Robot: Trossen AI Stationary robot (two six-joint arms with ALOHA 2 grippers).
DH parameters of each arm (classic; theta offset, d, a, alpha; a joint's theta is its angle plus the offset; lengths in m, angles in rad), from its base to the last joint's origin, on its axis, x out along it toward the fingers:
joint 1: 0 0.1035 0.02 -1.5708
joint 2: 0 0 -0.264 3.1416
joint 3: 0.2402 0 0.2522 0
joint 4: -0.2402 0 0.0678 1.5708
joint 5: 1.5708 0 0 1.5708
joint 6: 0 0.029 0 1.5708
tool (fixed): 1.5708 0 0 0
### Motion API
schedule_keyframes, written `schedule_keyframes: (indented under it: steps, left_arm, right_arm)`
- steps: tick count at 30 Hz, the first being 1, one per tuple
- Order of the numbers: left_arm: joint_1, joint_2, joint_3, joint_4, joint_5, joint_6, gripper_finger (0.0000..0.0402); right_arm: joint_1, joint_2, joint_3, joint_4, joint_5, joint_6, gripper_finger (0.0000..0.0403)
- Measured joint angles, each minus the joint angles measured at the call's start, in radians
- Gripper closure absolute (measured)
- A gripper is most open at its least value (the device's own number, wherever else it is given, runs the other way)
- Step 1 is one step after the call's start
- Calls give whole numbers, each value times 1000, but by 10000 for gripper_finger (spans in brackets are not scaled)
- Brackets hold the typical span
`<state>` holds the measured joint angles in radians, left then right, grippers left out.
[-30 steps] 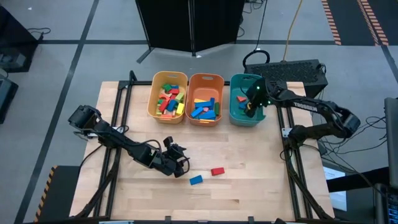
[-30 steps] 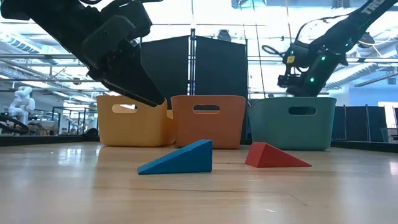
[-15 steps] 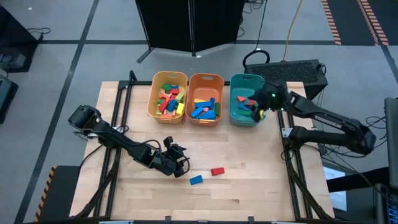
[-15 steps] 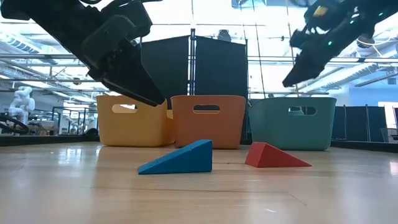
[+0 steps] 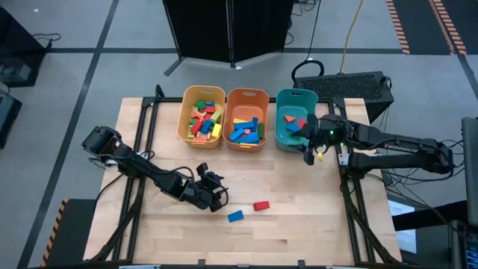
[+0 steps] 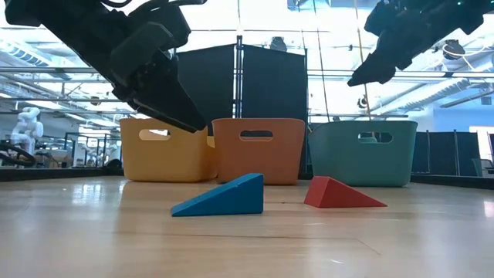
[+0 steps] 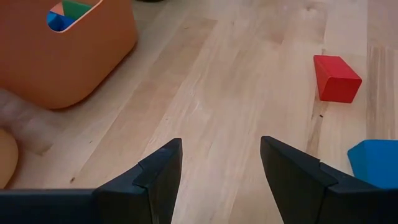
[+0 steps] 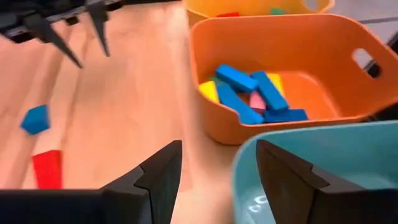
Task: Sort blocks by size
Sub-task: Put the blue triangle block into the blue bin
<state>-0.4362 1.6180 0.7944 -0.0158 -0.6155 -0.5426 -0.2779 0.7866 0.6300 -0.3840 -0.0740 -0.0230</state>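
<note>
Two wedge blocks lie flat on the wooden table: a blue one (image 5: 235,216) (image 6: 222,197) and a red one (image 5: 261,205) (image 6: 340,194). My left gripper (image 5: 218,197) (image 7: 221,165) hovers open and empty just left of them, slanting down. More blocks fill the yellow bin (image 5: 181,119), the orange bin (image 5: 226,123) and the teal bin (image 5: 278,123) along the far edge. My right gripper (image 5: 308,154) (image 8: 217,168) hangs open and empty above the teal bin's near right corner, well above the table (image 6: 369,73).
The three bins stand side by side at the table's far edge. Bare wood (image 5: 299,217) spreads to the right of the two wedges and in front of the bins. A dark case (image 5: 351,86) sits beyond the table's far right corner.
My right gripper has drawn back out of the teal bin toward the table's near right, rising and swinging about as it went; its fingers stay apart with nothing in them. The left gripper and both wedges have kept still.
</note>
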Motion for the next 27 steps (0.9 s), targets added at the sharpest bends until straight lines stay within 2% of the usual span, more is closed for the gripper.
schedule_keyframes:
  steps: [8,12,18,27]
  left_arm:
    - [3,0,0,4,-3,0,183]
    - [3,0,0,8,-3,0,183]
    - [3,0,0,8,-3,0,183]
    - [3,0,0,7,5,0,183]
  right_arm:
    - [186,59,1,140,29,49,209]
    - [279,127,1,202,80,57,209]
    - [396,271,1,304,152,62,209]
    - [526,521,1,599,156,67,209]
